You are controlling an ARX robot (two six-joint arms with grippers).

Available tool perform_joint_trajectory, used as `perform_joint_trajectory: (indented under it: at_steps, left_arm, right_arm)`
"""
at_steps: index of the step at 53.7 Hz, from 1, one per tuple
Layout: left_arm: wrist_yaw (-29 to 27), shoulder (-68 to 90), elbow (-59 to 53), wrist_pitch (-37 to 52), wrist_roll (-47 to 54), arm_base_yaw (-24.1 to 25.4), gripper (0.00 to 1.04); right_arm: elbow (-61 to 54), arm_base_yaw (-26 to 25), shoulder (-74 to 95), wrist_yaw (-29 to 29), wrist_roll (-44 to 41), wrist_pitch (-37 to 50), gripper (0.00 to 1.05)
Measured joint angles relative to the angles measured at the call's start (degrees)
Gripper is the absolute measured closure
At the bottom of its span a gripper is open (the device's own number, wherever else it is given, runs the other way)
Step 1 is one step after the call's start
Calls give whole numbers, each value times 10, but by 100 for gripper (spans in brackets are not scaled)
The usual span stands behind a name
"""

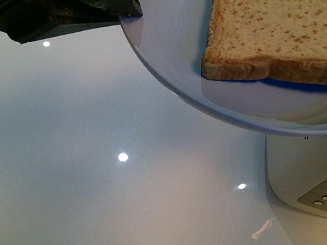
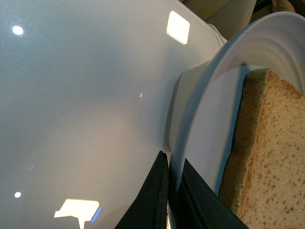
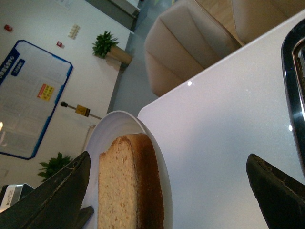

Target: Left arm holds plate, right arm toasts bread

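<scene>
Front view: the left gripper is clamping the left rim of the plate and holding it up off the white table, roughly level. The bread is lying flat on the plate, crust edge facing near. The white toaster is standing on the table at the right, and the plate's near rim is covering its top, so the plate is hanging over it or just in front of it; can't tell which. The right arm isn't showing here. Left wrist view: both dark jaws are pinching the plate rim, one on each face, with no gap showing, so the grip is looking solid. The slice is sitting well inside the rim, apart from the jaws. Right wrist view: the right gripper is gaping wide, its fingers far apart and nothing between them. It's hanging near the plate, one finger just beside the slice and not touching it as far as I can see. The toaster's dark-rimmed top is showing near the other finger. Beige chairs are sitting beyond the table's far edge. My read on status: the plate-holding half is looking done. The toasting half isn't started, since the bread isn't gripped and isn't in the slot. Remaining: the right arm closing on the slice, lifting it off and feeding it into the toaster.
</scene>
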Motion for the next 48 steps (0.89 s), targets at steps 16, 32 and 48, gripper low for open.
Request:
perform_joint_trajectory:
  at_steps: [16,32,48]
  left_arm:
    - [0,0,0,0,0,0,102]
    - [0,0,0,0,0,0,102]
    - [0,0,0,0,0,0,102]
  right_arm:
    - [-22,39,14,-13,33,19,9]
    - [-24,48,14,-28,55,39,13]
    - [-27,58,14,-31,57,39,27]
